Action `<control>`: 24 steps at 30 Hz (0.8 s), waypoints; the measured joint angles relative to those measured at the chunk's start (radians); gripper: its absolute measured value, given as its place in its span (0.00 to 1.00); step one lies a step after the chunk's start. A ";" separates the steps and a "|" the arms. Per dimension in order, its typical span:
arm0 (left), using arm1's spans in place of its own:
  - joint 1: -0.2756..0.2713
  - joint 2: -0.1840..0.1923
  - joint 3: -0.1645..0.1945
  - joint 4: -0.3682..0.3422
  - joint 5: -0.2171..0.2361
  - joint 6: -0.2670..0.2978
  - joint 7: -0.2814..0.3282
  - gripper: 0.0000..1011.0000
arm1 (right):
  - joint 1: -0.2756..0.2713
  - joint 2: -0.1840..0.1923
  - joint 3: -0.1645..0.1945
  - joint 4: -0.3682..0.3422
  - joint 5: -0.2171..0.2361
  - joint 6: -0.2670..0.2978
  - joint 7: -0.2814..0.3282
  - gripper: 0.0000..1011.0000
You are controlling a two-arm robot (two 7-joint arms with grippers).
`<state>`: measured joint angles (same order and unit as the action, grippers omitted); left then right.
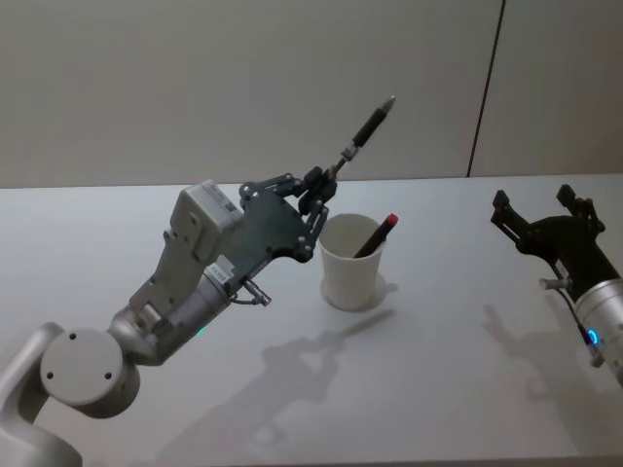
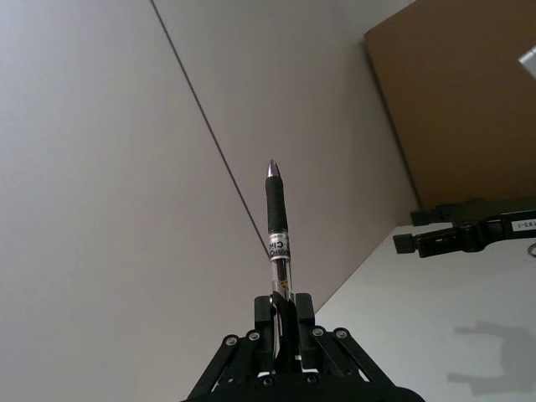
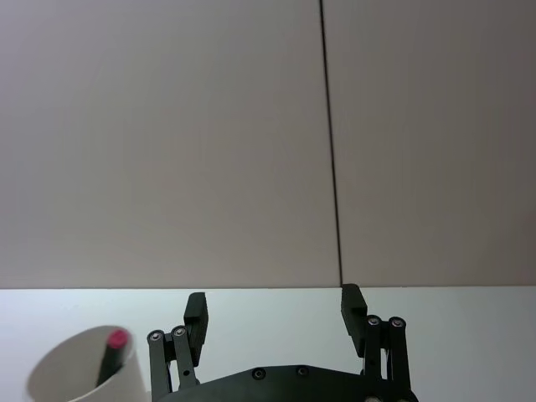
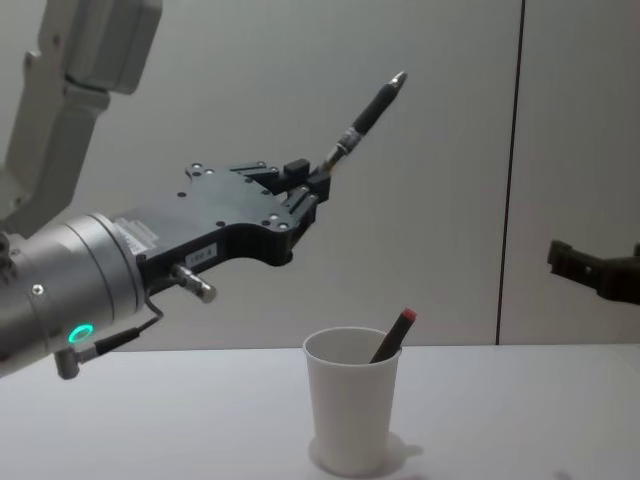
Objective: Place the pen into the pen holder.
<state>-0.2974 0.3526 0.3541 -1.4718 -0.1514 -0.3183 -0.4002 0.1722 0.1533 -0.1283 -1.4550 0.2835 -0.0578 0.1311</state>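
My left gripper [image 1: 319,191] [image 4: 310,187] [image 2: 285,308] is shut on the lower end of the pen [image 1: 368,125] [image 4: 368,112] [image 2: 277,213]. The pen has a black grip and a silver tip, and it points up and away, tilted to the right. It hangs in the air above the pen holder [image 1: 348,268] [image 4: 350,415] [image 3: 71,373], a white paper cup standing upright on the table. A dark pen with a red cap [image 1: 380,233] [image 4: 394,335] leans inside the cup. My right gripper [image 1: 535,204] [image 3: 274,303] hovers open and empty to the right of the cup.
The white table [image 1: 438,370] runs back to a plain grey wall with a dark vertical seam [image 1: 484,88]. A brown panel [image 2: 461,100] shows in the left wrist view.
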 joint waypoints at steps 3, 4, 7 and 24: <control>-0.014 -0.006 0.001 0.022 -0.001 -0.019 -0.029 0.17 | -0.006 0.004 0.001 -0.014 0.014 -0.002 0.035 0.99; -0.016 -0.007 0.001 0.026 -0.001 -0.022 -0.035 0.17 | -0.009 0.007 0.001 -0.021 0.021 -0.003 0.053 0.99; -0.026 -0.012 0.002 0.041 -0.001 -0.034 -0.054 0.17 | -0.014 0.011 0.001 -0.032 0.034 -0.004 0.086 0.99; -0.050 -0.024 0.005 0.082 -0.003 -0.066 -0.104 0.17 | -0.056 0.049 0.007 -0.119 0.172 -0.002 0.339 0.99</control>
<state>-0.3470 0.3283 0.3593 -1.3895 -0.1544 -0.3845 -0.5043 0.1158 0.2020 -0.1215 -1.5741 0.4552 -0.0593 0.4700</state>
